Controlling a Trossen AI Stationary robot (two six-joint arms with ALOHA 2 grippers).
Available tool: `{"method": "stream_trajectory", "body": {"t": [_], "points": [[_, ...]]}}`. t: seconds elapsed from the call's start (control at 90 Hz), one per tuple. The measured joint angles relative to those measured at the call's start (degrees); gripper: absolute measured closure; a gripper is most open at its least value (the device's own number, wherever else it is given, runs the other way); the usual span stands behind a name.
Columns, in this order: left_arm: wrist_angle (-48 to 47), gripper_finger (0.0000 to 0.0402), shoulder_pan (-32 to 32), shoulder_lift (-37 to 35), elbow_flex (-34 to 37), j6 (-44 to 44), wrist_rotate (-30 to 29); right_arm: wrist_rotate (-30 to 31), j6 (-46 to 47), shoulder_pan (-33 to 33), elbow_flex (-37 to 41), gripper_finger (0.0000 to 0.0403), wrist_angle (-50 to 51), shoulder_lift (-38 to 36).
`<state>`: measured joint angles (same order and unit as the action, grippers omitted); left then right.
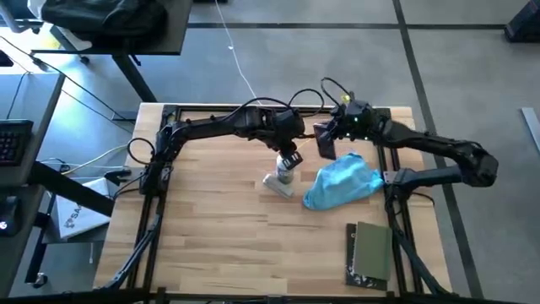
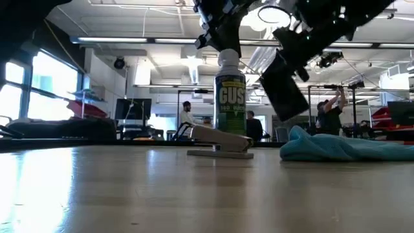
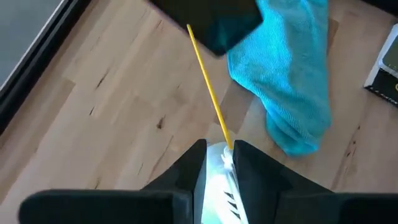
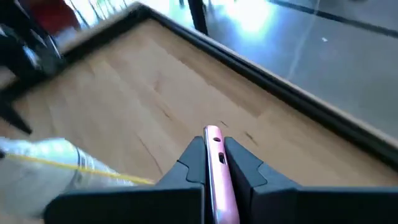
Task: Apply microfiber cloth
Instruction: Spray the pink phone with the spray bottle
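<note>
Just right of the high view's centre, the microfiber cloth (image 1: 342, 183) lies crumpled on the table (image 1: 219, 236). The left gripper (image 1: 289, 160) clasps the spray bottle (image 2: 230, 97) at centre. The right gripper (image 1: 325, 140), just above the cloth, grips a phone (image 4: 217, 177).

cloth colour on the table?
Light turquoise blue, plain weave with no print; the microfiber cloth shows best in the left wrist view.
</note>
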<state>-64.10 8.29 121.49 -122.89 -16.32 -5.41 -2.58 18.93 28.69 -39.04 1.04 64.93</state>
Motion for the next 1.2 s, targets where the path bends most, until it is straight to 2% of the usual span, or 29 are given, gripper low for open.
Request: {"method": "stream_trajectory", "body": {"t": [0.167, 0.433, 0.767, 1.022, 1.2], "points": [[0.0, 0.0339, 0.0, 0.0, 0.0, 0.0, 0.0, 1.2, 4.7, -1.3, 6.9, 0.0402, -10.1, 0.0], [0.1, 0.0339, 0.4, 0.2, 0.0, 0.0, 0.6, 1.5, 4.5, -1.4, 7.9, 0.0402, -16.8, -0.7], [0.8, 0.0339, 0.5, 0.1, 0.8, 0.0, 0.4, 4.3, 0.1, -1.4, 5.8, 0.0402, -16.2, -5.1], [1.2, 0.0339, 0.7, 0.1, 1.0, 0.0, 0.5, 6.1, 0.0, -1.7, 5.8, 0.0402, -10.6, -4.9], [1.4, 0.0339, 0.7, 0.1, 1.0, 0.4, 0.3, 8.1, -0.9, -4.0, 5.8, 0.0402, -10.8, -4.9]]}}
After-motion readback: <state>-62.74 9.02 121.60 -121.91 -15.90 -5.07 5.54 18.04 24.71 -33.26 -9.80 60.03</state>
